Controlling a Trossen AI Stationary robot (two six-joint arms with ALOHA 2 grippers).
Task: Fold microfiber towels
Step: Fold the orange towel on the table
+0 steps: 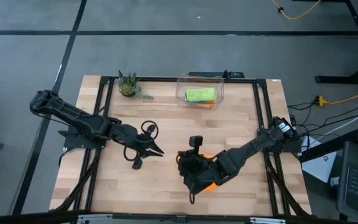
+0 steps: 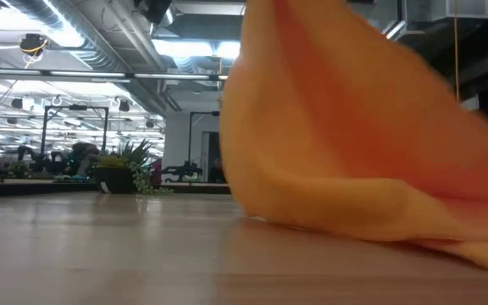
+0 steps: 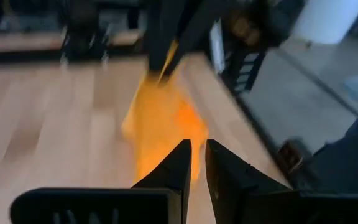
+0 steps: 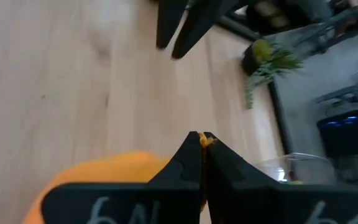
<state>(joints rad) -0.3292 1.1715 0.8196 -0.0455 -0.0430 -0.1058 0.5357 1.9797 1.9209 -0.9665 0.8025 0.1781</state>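
The right gripper was clamped on an orange towel, its two dark fingers pressed together with a scrap of orange cloth pinched at their tips. It held the cloth up near the front edge of the table, a little right of the middle, so that the towel hung in a drooping peak with its lower folds resting on the wood. From above, most of that towel lay hidden under the right arm, with only orange patches showing beside it. The left gripper hovered just left of the towel, apart from it, its fingers nearly together with a narrow gap between them and nothing held. Toward the back edge, right of centre, stood a clear plastic bin holding a lime green towel lying on top of another orange towel, only an edge of which showed. A small potted plant stood near the back left corner.
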